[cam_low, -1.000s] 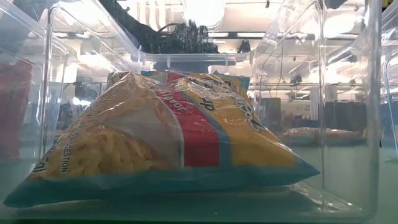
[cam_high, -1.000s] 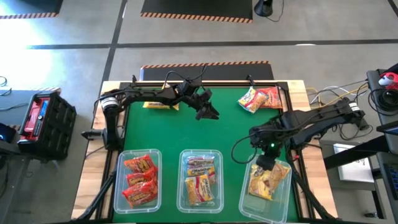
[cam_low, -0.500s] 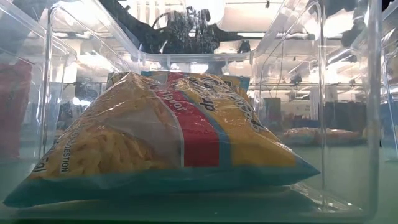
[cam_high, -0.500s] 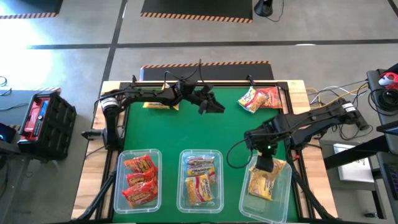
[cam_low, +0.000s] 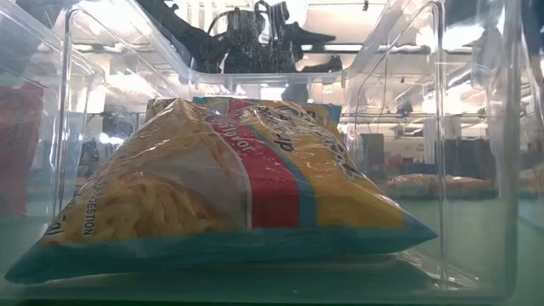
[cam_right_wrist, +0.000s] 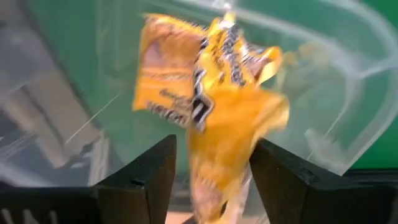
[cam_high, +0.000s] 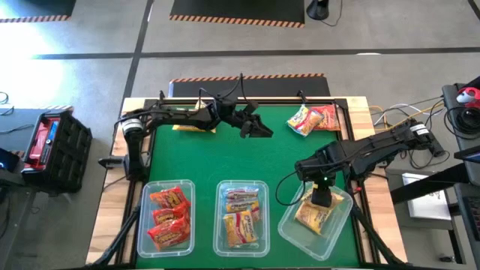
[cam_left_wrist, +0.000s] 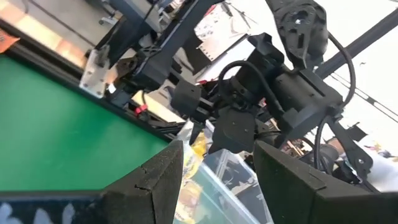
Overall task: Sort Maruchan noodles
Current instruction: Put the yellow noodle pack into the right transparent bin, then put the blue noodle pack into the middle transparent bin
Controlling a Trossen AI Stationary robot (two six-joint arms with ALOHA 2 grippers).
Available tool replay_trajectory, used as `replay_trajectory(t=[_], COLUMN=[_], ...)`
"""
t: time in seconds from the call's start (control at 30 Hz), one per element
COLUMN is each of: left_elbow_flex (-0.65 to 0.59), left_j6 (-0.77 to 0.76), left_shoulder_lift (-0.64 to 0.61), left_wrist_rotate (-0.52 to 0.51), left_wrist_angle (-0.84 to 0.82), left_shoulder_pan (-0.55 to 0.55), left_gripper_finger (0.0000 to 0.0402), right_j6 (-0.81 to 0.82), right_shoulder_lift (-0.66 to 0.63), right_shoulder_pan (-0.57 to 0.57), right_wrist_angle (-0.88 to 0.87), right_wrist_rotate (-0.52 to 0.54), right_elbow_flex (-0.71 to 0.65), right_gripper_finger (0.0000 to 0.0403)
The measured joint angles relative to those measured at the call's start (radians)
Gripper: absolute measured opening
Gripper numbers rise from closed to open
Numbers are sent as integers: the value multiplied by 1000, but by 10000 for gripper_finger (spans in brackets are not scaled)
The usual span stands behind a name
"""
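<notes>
My right end effector [cam_high: 321, 196] over right tub [cam_high: 289, 225], fingers apart, yellow packet [cam_right_wrist: 208, 99] dropping in. I lift straight, avoid dragging tub (sits skewed). Left end effector [cam_high: 262, 130] apart, empty, in mid-air over far mat.

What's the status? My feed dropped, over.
Right gripper over the right tub, fingers open, yellow packets below. Left gripper open, mid-air over far mat. Two packets unsorted at far right. Nothing blocking.
</notes>
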Motion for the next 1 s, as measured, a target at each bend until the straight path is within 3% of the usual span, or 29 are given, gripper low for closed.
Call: replay_trajectory(t=[0.1,0.23,0.5,0.7,0.83,1.0], left_elbow_flex=[0,0,0,0,0,0], left_j6=[-18,-60,-190,-155,-115,-113], left_shoulder_lift=[0,-1,9,21,20,19], left_wrist_rotate=[1,1,24,45,45,49], left_wrist_angle=[46,112,104,106,114,157], left_shoulder_pan=[-9,-9,-9,-8,-4,15], left_gripper_finger=[178,178,178,178,178,178], right_j6=[-8,-58,-127,-119,-156,-251], right_shoulder_lift=[-6,-27,-79,-88,-89,-89], right_shoulder_pan=[0,0,-20,-111,-227,-413], right_wrist_angle=[-49,-140,-145,-114,-39,80], right_wrist_rotate=[-48,-13,443,701,719,625], right_elbow_flex=[44,111,153,141,127,79], right_gripper_finger=[193,192,187,187,187,186])
